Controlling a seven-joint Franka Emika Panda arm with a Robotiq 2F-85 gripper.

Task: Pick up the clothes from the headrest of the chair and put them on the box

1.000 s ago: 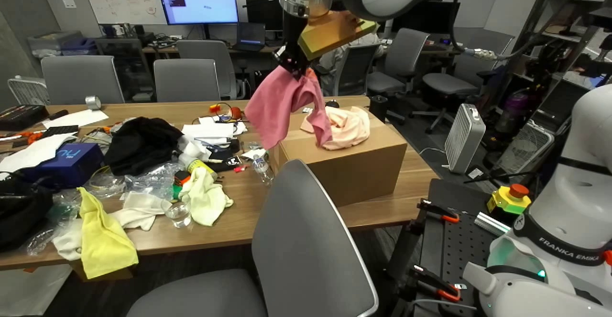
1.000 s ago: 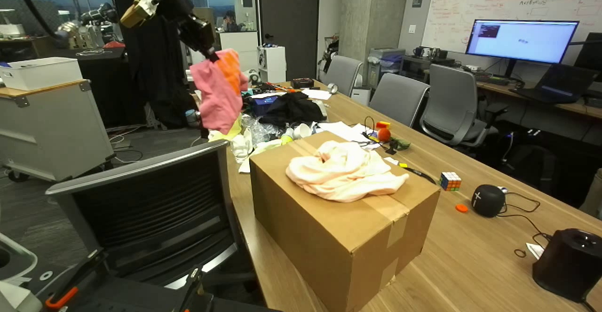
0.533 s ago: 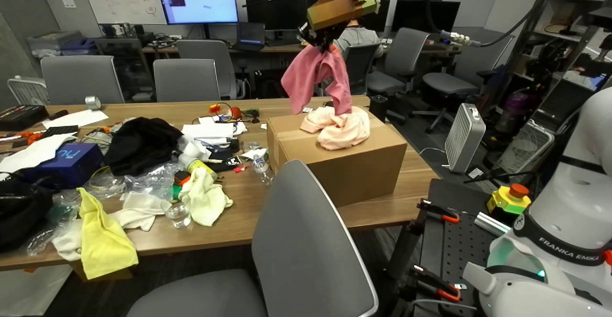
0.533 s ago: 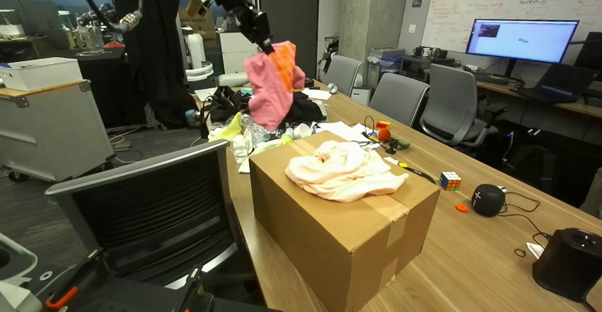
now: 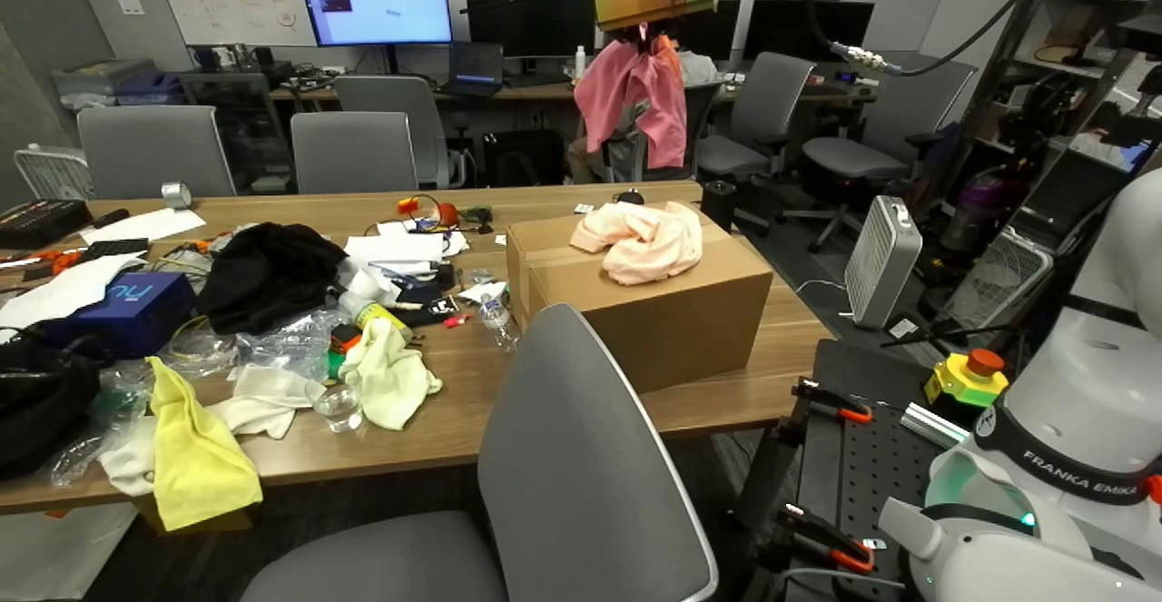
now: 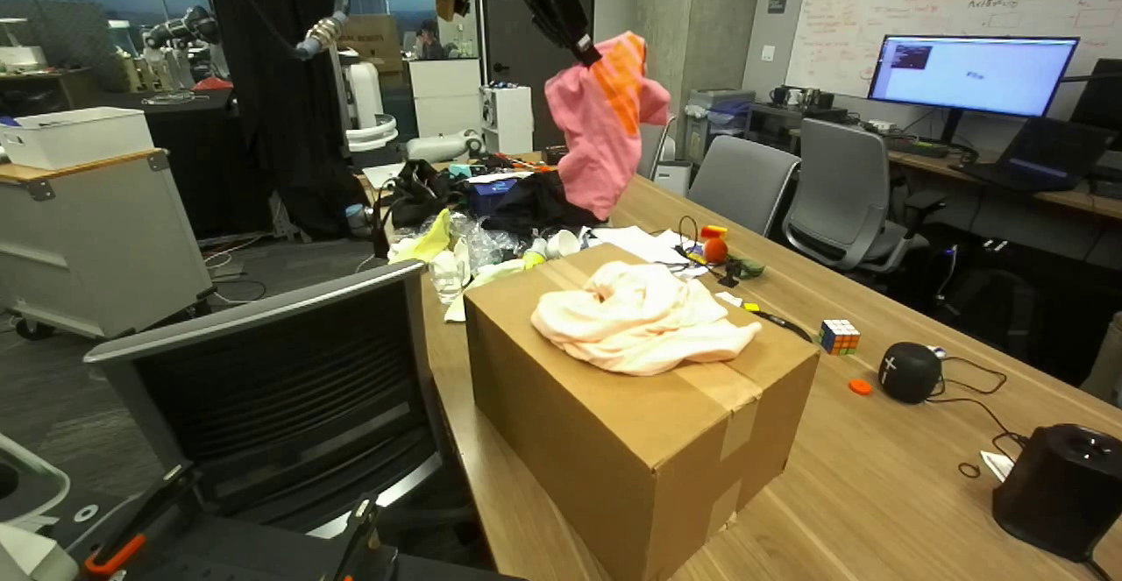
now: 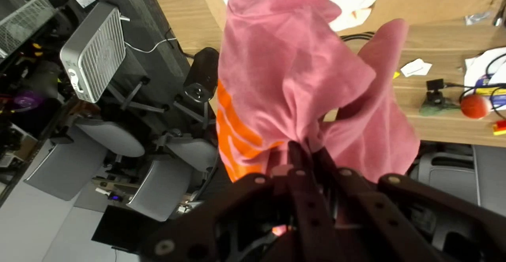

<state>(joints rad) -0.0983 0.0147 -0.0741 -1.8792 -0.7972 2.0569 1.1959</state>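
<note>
The gripper [image 7: 307,151] is pinching a pink and orange cloth [image 6: 600,138]. The cloth is hanging in the air, higher than the cardboard box [image 6: 561,406], where a peach cloth [image 6: 644,322] is lying.

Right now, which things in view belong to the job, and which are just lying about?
Job:
gripper
pink cloth, held
box, the target
near chair, likely the source
peach cloth on the box, perhaps also part

Lying about:
black cloth
yellow cloth
bottle
puzzle cube
</note>
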